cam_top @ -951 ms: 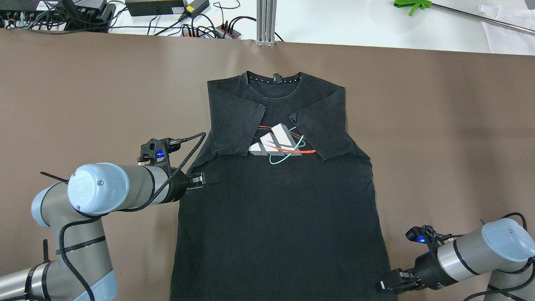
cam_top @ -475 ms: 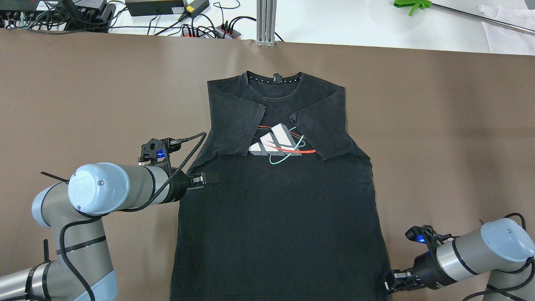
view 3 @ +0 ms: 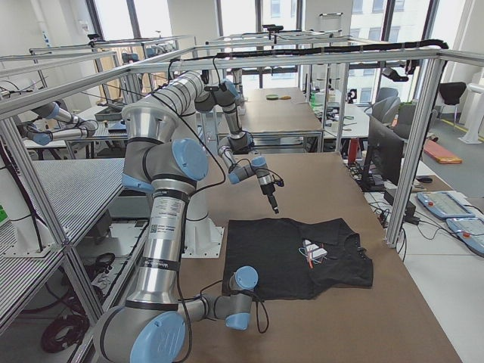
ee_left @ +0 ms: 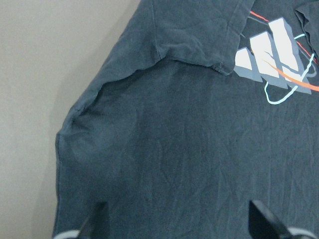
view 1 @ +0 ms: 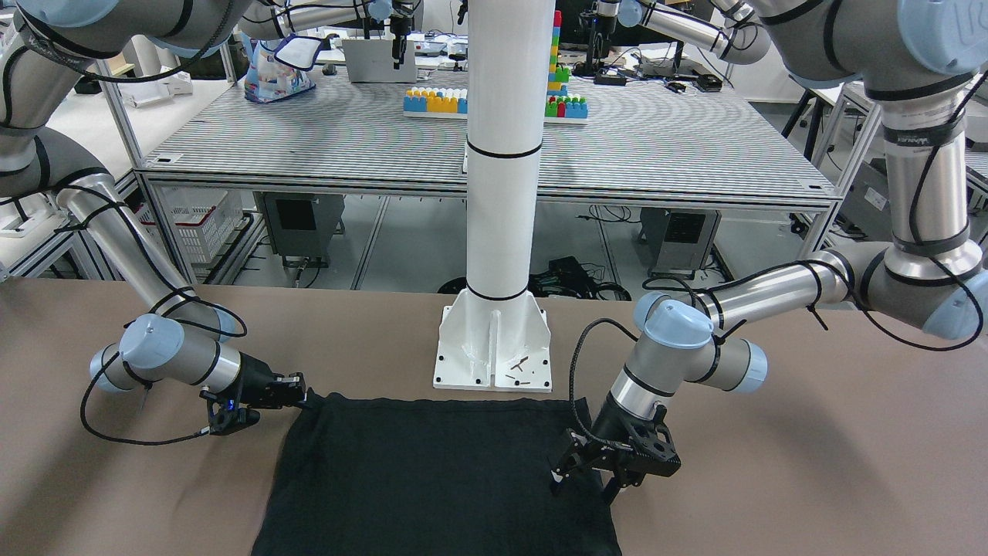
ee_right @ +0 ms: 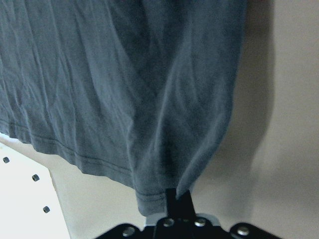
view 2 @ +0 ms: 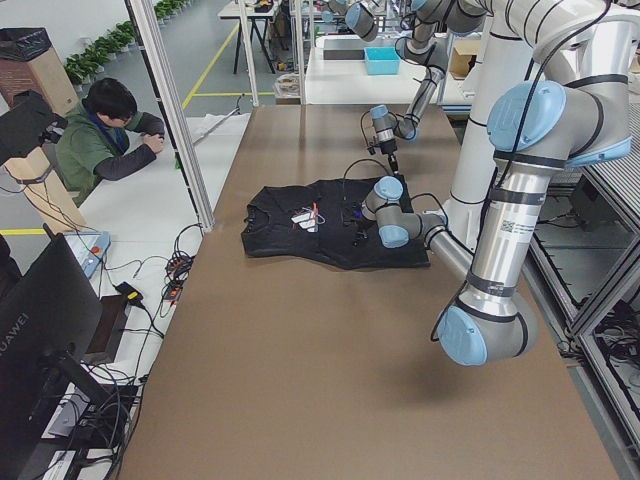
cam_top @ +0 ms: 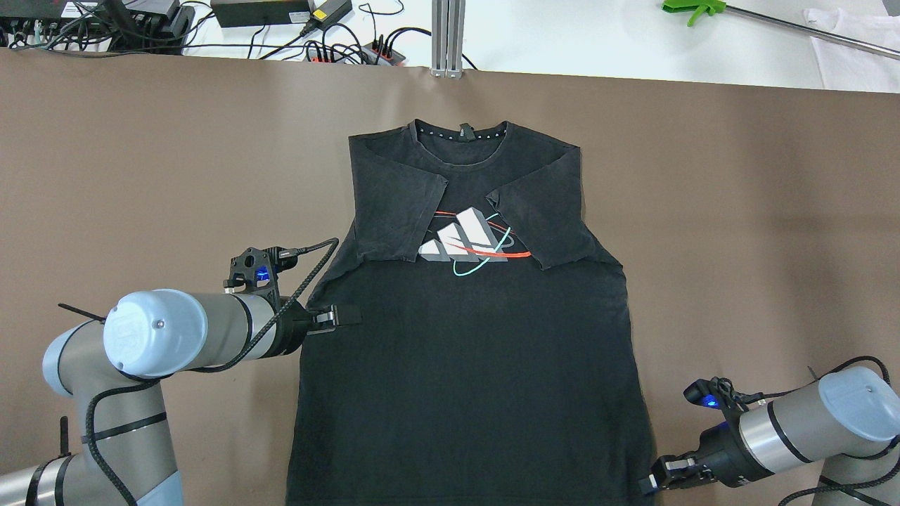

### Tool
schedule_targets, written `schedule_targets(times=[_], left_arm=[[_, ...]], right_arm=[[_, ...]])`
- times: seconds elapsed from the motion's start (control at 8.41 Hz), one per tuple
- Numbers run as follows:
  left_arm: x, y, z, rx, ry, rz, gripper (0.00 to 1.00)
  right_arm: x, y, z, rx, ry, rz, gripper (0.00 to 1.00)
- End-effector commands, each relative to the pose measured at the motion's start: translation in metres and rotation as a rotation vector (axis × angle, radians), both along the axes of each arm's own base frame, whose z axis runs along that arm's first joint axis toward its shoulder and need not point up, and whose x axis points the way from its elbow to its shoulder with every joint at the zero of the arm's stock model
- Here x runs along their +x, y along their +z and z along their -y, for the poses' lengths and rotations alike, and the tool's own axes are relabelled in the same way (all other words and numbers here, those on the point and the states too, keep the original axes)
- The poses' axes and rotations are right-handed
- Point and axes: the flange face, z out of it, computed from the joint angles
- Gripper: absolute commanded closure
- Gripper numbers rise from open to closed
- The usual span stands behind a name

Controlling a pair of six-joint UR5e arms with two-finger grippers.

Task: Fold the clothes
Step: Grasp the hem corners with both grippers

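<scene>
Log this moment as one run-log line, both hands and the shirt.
left hand: open, over shirt side edge | right hand: shut on hem corner | sleeves: folded in

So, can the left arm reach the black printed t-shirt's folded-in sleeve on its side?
Likely yes: the left gripper sits open over the black printed t-shirt's side edge, near that folded-in sleeve, with nothing between them.

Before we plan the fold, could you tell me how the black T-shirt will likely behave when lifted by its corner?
Probably floppy: the T-shirt puckers into soft ridges where the right gripper pinches its hem corner. Likely light, but it may drag and wrinkle, as it lies broadly on the table.
</scene>
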Motion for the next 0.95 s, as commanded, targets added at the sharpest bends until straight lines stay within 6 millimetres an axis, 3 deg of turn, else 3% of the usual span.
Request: schedule_targets(times=[0.0, 0.12, 0.48, 0.59, 0.83], left_arm=[[0.007, 0.022, -0.044, -0.011, 0.032, -0.079, 0.0], [0.01, 0.036, -0.075, 0.0, 0.041, -0.078, 0.0], [0.01, 0.029, -0.171, -0.009, 0.067, -0.113, 0.0], [0.017, 0.036, -0.191, -0.012, 0.069, -0.099, 0.0], [0.015, 0.073, -0.204, -0.022, 0.06, -0.028, 0.0]], right_arm=[[0.01, -0.005, -0.001, 0.035, 0.005, 0.069, 1.0], [0.016, -0.007, 0.005, 0.037, 0.017, 0.075, 1.0], [0.068, -0.011, 0.042, 0.023, 0.027, 0.104, 1.0], [0.072, -0.011, 0.044, 0.024, 0.027, 0.107, 1.0], [0.071, -0.015, 0.046, 0.028, 0.028, 0.112, 1.0]])
